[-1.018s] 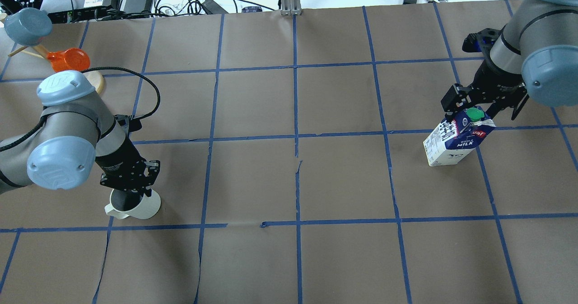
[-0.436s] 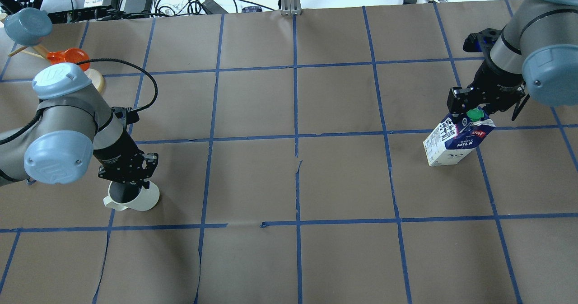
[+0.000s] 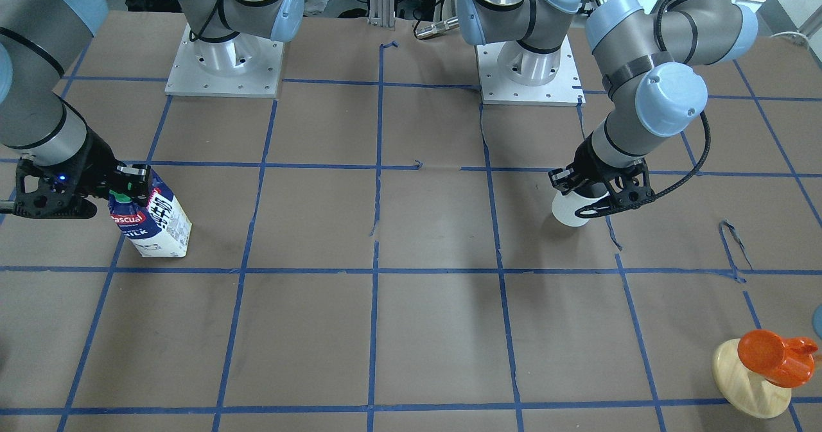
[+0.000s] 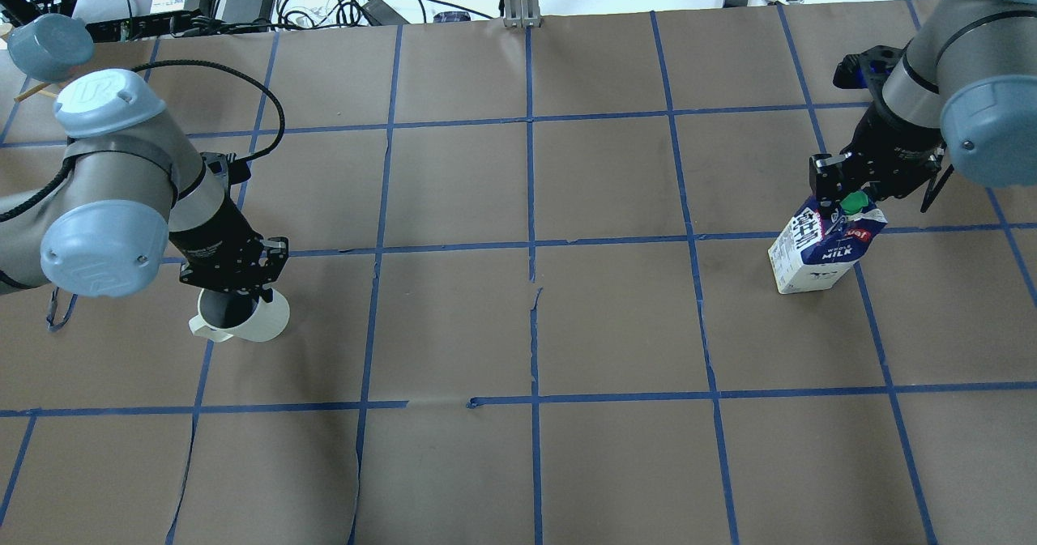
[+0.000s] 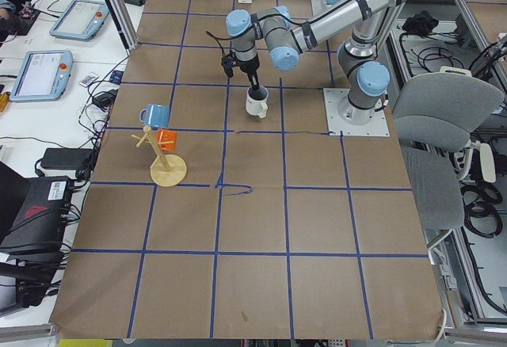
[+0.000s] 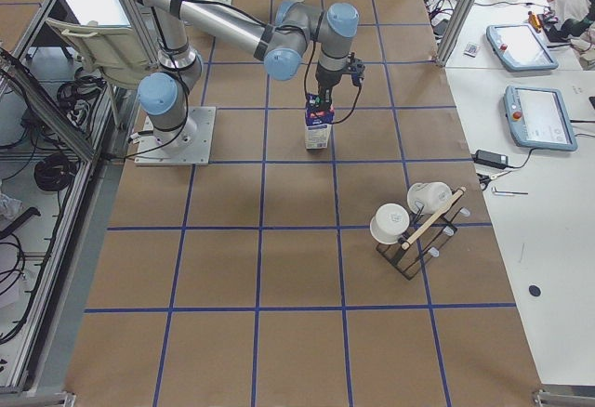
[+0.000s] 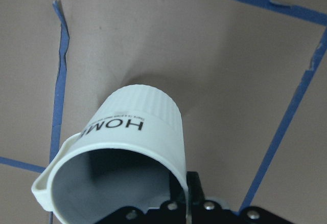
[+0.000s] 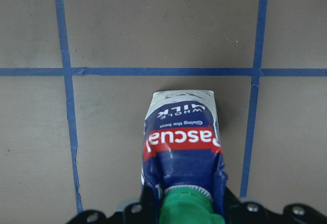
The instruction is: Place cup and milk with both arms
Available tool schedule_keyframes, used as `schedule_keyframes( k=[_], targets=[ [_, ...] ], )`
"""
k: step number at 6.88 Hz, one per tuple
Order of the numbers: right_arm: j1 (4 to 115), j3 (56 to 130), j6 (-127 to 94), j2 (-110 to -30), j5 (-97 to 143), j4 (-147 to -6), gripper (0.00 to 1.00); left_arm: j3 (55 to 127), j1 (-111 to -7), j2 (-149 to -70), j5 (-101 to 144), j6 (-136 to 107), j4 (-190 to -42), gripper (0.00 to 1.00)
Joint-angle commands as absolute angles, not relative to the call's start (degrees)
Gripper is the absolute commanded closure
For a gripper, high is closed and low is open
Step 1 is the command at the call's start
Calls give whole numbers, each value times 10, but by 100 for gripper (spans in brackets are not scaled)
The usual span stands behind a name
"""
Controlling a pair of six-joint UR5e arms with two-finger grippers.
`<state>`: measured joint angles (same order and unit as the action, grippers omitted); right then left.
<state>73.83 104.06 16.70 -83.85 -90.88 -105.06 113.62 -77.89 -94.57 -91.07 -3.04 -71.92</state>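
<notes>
The white cup [image 4: 247, 320] hangs from my left gripper [image 4: 235, 286], which is shut on its rim wall, one finger inside. In the left wrist view the cup [image 7: 127, 137] shows dark lettering, its handle at the left. In the front view the cup [image 3: 570, 210] is under the left gripper [image 3: 600, 191]. The blue and white milk carton [image 4: 820, 252] stands nearly upright, and my right gripper [image 4: 842, 197] is closing on its top by the green cap [image 8: 186, 206]. The carton [image 3: 156, 223] shows the red label. The carton is on the table; the cup is clear of it.
A round wooden stand [image 3: 748, 380] with an orange cup [image 3: 770, 355] is at the table's far left; a blue mug [image 5: 154, 115] hangs on it. A black rack with white cups [image 6: 414, 226] stands at the right end. Cables and devices lie beyond the far edge.
My left gripper has carried the cup away from the robot, up the overhead view. The milk carton still stands nearly upright under my right gripper.
</notes>
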Motion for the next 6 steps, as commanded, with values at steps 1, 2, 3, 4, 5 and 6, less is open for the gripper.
schedule_keyframes(
  k=[1, 2, 3, 4, 5, 6],
  targets=[
    [738, 1017, 164, -840, -907, -1044, 62, 1100, -838, -975, -875, -129, -705, 100],
    [738, 1007, 149, -840, -905, -1038, 62, 1066, -892, -990, -866, -206, -680, 100],
    [738, 1005, 148, -840, -904, -1038, 61, 1027, -950, -1011, -849, -321, -684, 100],
    [738, 1005, 148, -839, -903, -1039, 61, 1006, -1010, -1029, -844, -434, -684, 100],
    [738, 1005, 148, -837, -901, -1040, 60, 991, -1039, -1056, -843, -515, -672, 100],
    [738, 1005, 148, -836, -902, -1041, 60, 946, -1048, -1097, -837, -552, -657, 100]
  ],
)
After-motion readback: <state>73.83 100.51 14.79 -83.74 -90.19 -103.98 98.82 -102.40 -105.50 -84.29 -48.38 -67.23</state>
